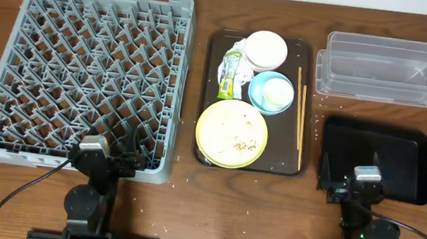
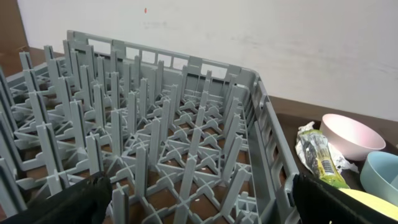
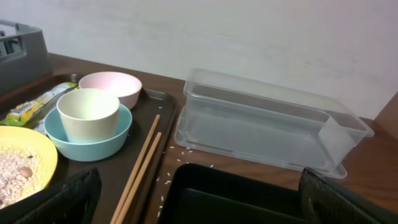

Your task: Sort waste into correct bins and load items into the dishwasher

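L gripper (image 1: 106, 156) is being held spread, empty, at grey rack's (image 1: 84, 66) front edge; R gripper (image 1: 350, 180) likewise over black tray (image 1: 400, 155). Between them, brown tray (image 1: 278, 146) is carrying yellow plate (image 1: 221, 124) w/ crumbs (image 1: 240, 144), pink bowl (image 1: 266, 49), blue bowl (image 1: 257, 89), wrapper (image 1: 231, 70), chopsticks (image 1: 301, 121).

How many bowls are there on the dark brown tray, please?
2. The pink bowl stands at the far end of the brown tray. The light blue bowl sits beside it, nearer the robot, and holds a white cup. No other bowl is visible.
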`<state>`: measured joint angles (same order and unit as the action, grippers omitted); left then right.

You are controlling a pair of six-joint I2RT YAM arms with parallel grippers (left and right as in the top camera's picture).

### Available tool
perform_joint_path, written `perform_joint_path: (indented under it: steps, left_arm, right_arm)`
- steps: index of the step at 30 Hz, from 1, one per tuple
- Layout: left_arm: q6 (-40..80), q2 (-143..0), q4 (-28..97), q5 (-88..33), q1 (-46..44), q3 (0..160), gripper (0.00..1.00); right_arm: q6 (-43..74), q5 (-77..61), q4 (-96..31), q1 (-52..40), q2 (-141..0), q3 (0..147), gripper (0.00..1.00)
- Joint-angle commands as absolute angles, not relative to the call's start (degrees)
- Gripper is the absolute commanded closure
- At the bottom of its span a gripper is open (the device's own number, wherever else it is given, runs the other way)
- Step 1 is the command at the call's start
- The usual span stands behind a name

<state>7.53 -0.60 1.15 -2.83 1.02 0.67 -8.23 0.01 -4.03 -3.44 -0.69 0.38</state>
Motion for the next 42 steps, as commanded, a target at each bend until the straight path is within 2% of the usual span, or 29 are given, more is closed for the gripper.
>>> perform_joint_path:
  steps: [1, 24, 37, 42]
  left_arm:
    - [7.8, -0.4, 3.9, -2.3, 0.8, 0.2, 0.06]
    - [7.9, -0.4, 3.4, -2.7, 0.8, 0.2, 0.06]
    - [8.3, -0.4, -5.8, -4.1, 0.8, 0.6, 0.06]
    - [8.3, -0.4, -5.9, -4.1, 0.8, 2.3, 0.06]
  right_arm:
    - [-8.9, 0.6, -4.3, -2.7, -0.8, 0.3, 0.01]
    - [-8.9, 0.6, -4.3, -2.7, -0.8, 0.3, 0.01]
    - [-8.8, 0.6, -4.3, -2.7, -0.8, 0.3, 0.01]
    - [-8.9, 0.6, -4.3, -2.7, -0.8, 0.3, 0.01]
